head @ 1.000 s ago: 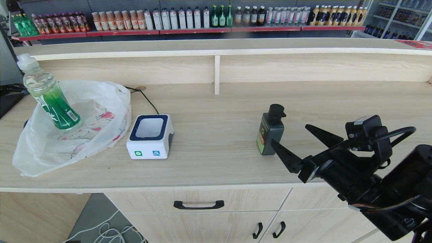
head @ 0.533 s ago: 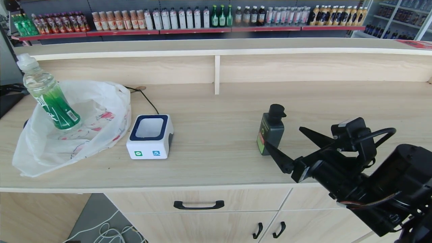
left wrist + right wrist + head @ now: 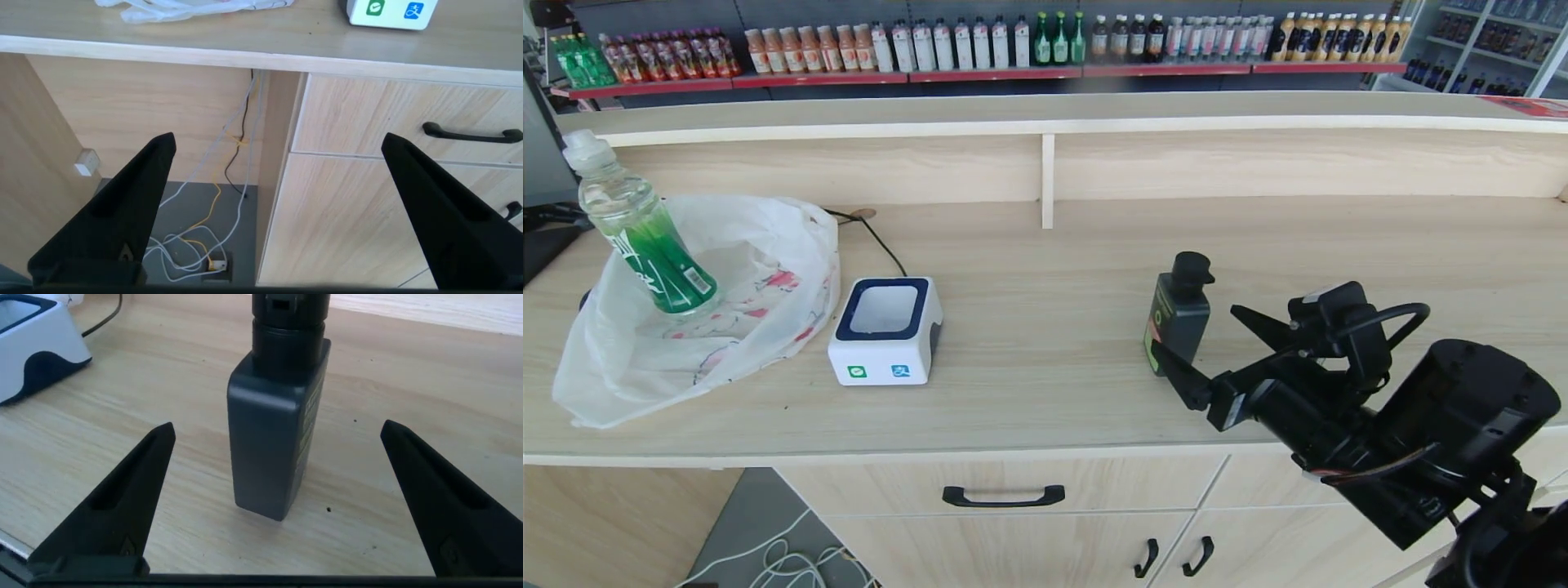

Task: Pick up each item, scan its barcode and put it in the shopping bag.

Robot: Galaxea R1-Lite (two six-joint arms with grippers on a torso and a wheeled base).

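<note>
Over the last second the right pincer has slid forward and to the left across the light wood tabletop. Its spread jaws, earlier just short of the dark grey rectangular bottle with a black cap, are still just short of it. The bottle stands upright where it was, to the right of the white box scanner with a dark-blue-framed window. The white plastic shopping bag and the tilted green-labelled clear drink bottle in it have not moved.

In the right wrist view the pincer is released, with a gap between the bottle and each finger. The cap is cut off at the frame edge. In the head view the nearer finger hides the bottle's lower corner. The left pincer hangs open in front of the tabletop edge, before the drawers.
</note>
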